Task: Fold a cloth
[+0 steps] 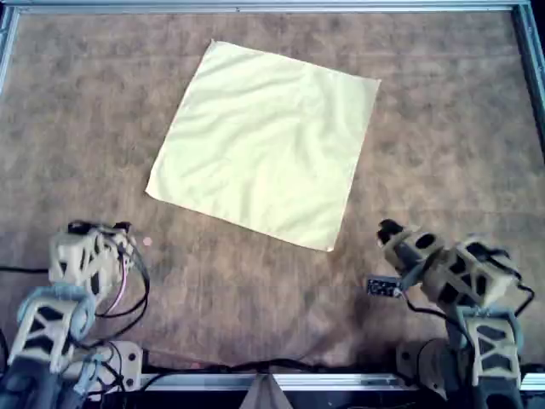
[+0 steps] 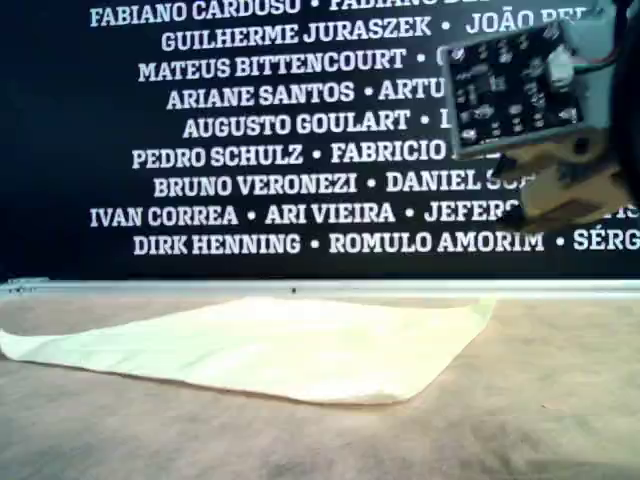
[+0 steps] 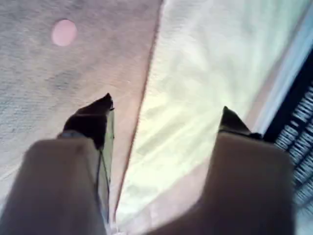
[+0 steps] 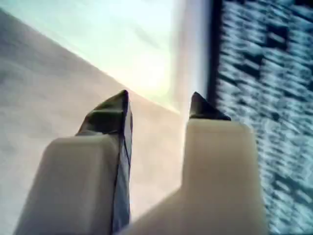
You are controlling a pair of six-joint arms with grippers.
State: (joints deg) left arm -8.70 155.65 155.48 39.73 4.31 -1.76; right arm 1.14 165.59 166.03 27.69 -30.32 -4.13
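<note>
The pale-yellow cloth lies flat and unfolded on the mat, turned like a diamond and softly wrinkled. It also shows in the exterior view. My first gripper is at the overhead view's lower left, short of the cloth's left corner. In the first wrist view the gripper is open and empty above the cloth's edge. My second gripper is at the overhead view's lower right, near the cloth's bottom corner. In the second wrist view it is open and empty, with the cloth ahead.
A brown mottled mat covers the table. A small pink dot lies on it by my first gripper and shows in the first wrist view. A metal rail borders the far edge. An arm's circuit board hangs at the exterior view's upper right.
</note>
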